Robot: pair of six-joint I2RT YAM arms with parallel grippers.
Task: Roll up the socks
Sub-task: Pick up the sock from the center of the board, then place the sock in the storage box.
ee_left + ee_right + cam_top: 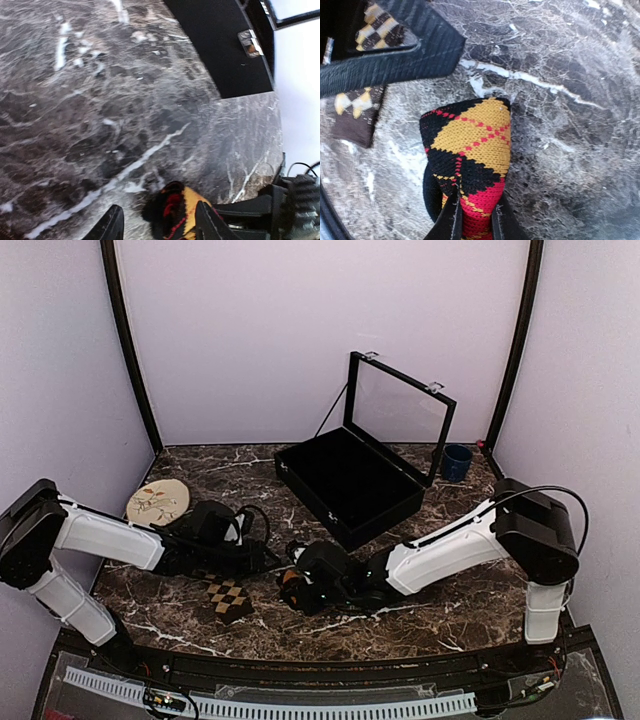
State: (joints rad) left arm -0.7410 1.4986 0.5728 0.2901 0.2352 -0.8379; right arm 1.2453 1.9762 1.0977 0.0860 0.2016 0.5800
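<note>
While our right fingers pinch the red-and-orange sock by its red end, the rest sits bunched on the table, front centre; left fingers spread, empty, just beside that bundle; tan sock lies near the left arm, looks flat, not yet rolled. Risks as we judge them: grip is on one edge only, so the knit could slip and the roll spring open; left fingers sit close, so they could snag it; a low left sweep could drag the tan sock.
</note>
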